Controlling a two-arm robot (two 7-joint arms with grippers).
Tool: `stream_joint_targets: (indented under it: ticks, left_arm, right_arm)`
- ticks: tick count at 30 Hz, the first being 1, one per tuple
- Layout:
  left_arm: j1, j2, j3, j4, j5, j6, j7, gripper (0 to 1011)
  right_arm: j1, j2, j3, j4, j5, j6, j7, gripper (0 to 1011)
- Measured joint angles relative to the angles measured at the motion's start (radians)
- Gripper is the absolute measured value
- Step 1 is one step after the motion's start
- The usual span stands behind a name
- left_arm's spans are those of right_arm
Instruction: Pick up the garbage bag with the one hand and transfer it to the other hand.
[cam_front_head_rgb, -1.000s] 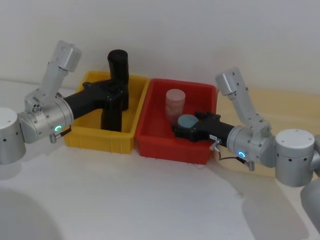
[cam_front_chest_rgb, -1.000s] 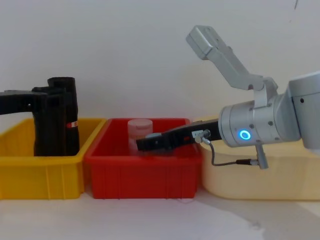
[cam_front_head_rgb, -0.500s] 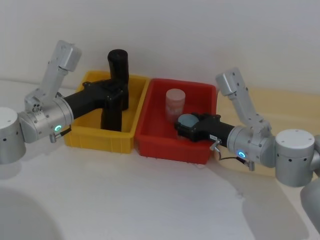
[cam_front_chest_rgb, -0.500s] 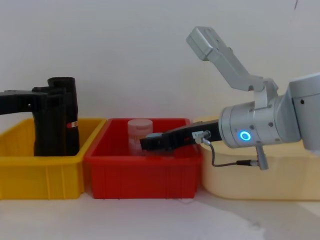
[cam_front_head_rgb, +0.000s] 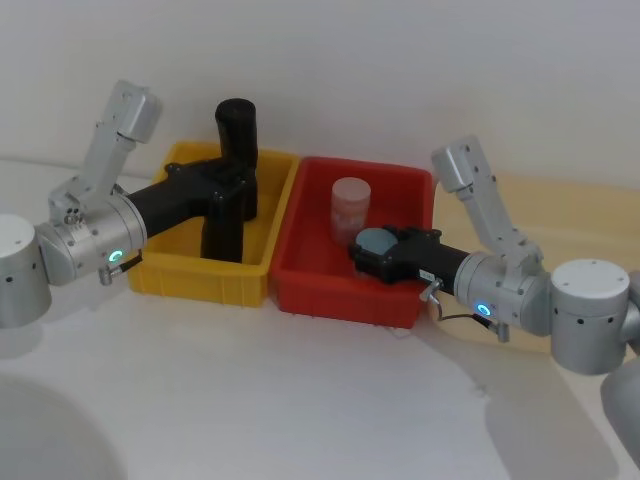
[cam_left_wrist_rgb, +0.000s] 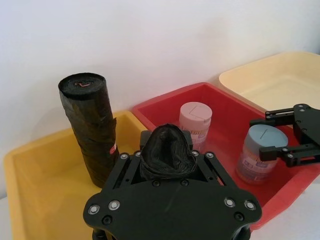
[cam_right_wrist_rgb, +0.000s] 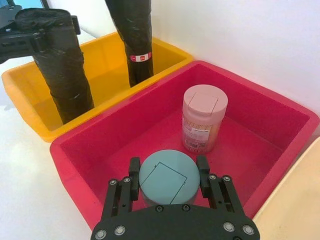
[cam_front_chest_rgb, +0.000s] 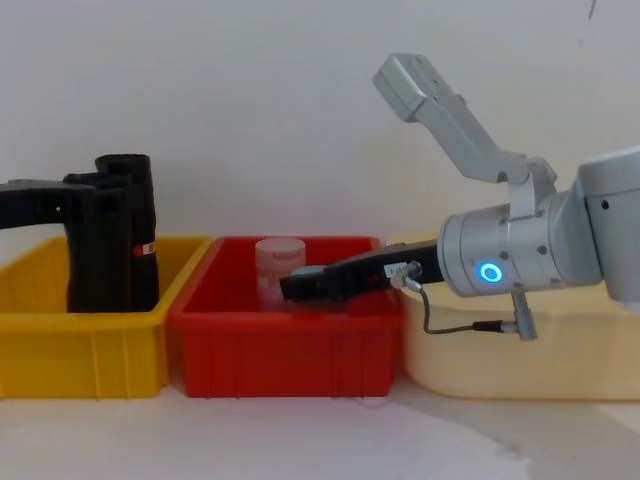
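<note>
Left end effector (cam_front_head_rgb: 231, 189) clenched on bag (cam_front_head_rgb: 222, 240) (labelled roll (cam_front_head_rgb: 237, 125) beside it may topple on lift). Right end effector (cam_right_wrist_rgb: 167, 165) straddles jar (cam_right_wrist_rgb: 162, 186), grip cannot tell; handover likely blocked.

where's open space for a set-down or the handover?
Free: table in front of the bins; cream tub right of red bin. Crowded: yellow bin, garbage bag, second roll, left gripper; red bin, pink jar, blue-lidded jar, right gripper.

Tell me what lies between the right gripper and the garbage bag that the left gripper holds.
Head view: between right gripper and garbage bag lie bare red bin floor and the yellow bin's wall; the pink jar stands farther back.
</note>
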Motion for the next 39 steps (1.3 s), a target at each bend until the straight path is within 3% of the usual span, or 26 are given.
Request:
stream_joint_targets:
  ticks: [7, 18, 29, 39]
  left_arm:
    - [0.004, 0.008, 0.001, -0.028, 0.016, -0.014, 0.016, 323]
    - [-0.020, 0.015, -0.006, -0.107, 0.041, -0.031, 0.032, 323]
    - [-0.139, -0.031, 0.026, -0.097, 0.032, -0.047, -0.026, 323]
    - [-0.294, -0.125, 0.090, 0.043, 0.012, -0.069, -0.121, 323]
  right_arm:
    - [-0.014, 0.010, 0.007, -0.038, -0.002, -0.013, 0.002, 651]
    - [-0.059, 0.054, 0.053, -0.189, -0.003, -0.041, -0.020, 651]
    - [-0.112, 0.116, 0.145, -0.356, -0.008, -0.039, -0.094, 651]
    - [-0.157, 0.162, 0.223, -0.441, -0.019, -0.012, -0.162, 651]
